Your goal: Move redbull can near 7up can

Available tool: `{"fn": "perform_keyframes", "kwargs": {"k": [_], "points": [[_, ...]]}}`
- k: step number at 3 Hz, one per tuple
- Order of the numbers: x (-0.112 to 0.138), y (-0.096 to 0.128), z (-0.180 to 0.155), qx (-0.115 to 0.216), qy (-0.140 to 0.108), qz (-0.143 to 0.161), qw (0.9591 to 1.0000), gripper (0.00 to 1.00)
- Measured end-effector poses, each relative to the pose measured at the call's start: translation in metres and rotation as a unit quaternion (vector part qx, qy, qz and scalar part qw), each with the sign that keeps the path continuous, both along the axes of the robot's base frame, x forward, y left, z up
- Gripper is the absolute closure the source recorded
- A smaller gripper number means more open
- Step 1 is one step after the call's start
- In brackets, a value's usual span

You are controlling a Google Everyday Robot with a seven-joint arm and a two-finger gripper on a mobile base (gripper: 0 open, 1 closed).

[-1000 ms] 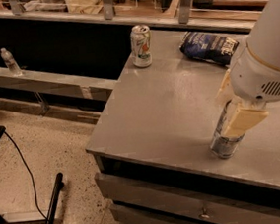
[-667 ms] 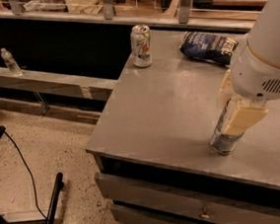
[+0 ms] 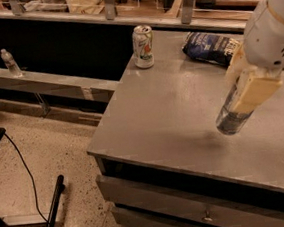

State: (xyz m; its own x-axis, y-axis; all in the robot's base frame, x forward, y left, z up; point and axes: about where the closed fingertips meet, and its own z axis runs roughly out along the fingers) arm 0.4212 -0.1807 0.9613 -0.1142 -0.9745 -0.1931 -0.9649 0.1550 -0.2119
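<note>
My end effector [image 3: 244,88] is at the right side of the view, above the right part of a grey table [image 3: 171,107]. Its cream-coloured fingers [image 3: 256,90] are clamped around the redbull can [image 3: 230,119], gripping the upper half. Only the can's silver and blue lower part shows below them. The can is tilted, its top leaning up and to the right and its base pointing down toward the table's front right area. A faint shadow lies on the table just left of the base; the base is clear of the surface. The 7up can [image 3: 143,46] stands upright at the table's far left corner, well apart from the held can. A dark blue snack bag [image 3: 211,48] lies at the back of the table, between the two cans and closer to my end effector
</note>
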Motion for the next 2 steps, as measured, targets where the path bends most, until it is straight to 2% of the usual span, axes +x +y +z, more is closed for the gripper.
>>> {"fn": "perform_keyframes", "kwargs": {"k": [1,2], "points": [[0.021,0.0,0.036,0.016,-0.038,0.005,0.9991,1.0],[0.053,0.013,0.075,0.037,-0.08,0.021,0.9959,1.0]]}}
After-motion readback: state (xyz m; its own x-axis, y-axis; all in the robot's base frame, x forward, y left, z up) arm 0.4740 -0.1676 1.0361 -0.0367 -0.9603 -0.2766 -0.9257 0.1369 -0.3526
